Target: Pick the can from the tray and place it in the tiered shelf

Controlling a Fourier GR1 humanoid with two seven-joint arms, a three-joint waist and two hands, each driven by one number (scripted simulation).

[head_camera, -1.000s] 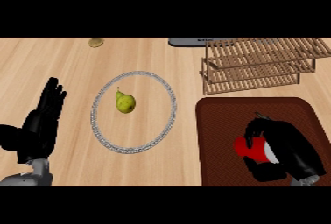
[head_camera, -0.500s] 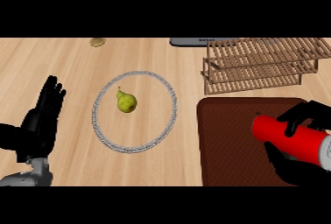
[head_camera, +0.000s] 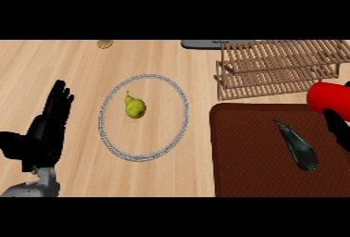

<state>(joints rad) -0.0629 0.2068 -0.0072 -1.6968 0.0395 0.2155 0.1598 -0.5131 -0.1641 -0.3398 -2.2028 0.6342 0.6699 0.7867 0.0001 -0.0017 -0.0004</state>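
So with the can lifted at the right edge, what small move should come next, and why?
Probably carry the red can up and left toward the wooden tiered shelf. The right hand holds it off the brown tray, just below and right of the shelf, so only a short move remains.

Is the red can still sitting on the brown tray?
No, the can is lifted at the right edge, held by the right hand, above the tray.

Pale wood-grain counter (head_camera: 75,60), matt. Slatted wooden tiered shelf (head_camera: 280,67), unfinished look. Dark brown tray (head_camera: 253,157), finely textured, matt. Plate (head_camera: 109,139) with speckled grey, metal-like rim. Red can (head_camera: 329,96), smooth, faintly glossy. Dark elongated object (head_camera: 297,146), possibly glossy.
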